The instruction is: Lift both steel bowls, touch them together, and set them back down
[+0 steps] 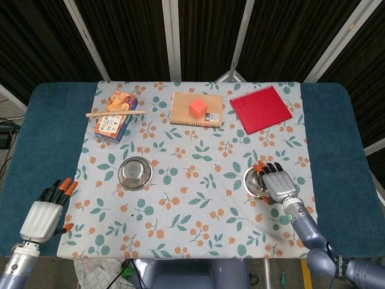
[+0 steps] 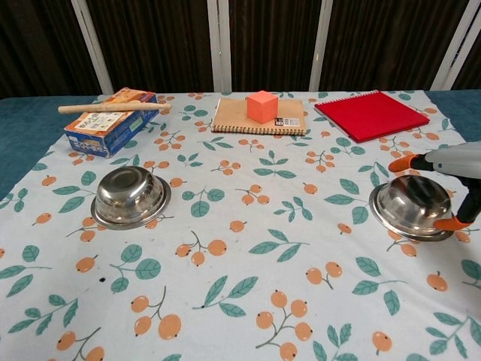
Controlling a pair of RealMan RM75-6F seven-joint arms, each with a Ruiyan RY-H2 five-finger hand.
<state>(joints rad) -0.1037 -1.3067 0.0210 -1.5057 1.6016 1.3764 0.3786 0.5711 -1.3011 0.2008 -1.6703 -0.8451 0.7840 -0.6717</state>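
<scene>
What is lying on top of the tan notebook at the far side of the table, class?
An orange cube sits on the tan notebook, near its right half. A small dark label shows on the cover beside it. Whatever lies beneath the cube is covered.

No wording can be read: the blue and orange cardboard box point(image 2: 107, 122) carries print on its white side panel, and the tan kraft-cover notebook point(image 2: 255, 117) has a small dark label (too small and blurred to make out)
</scene>
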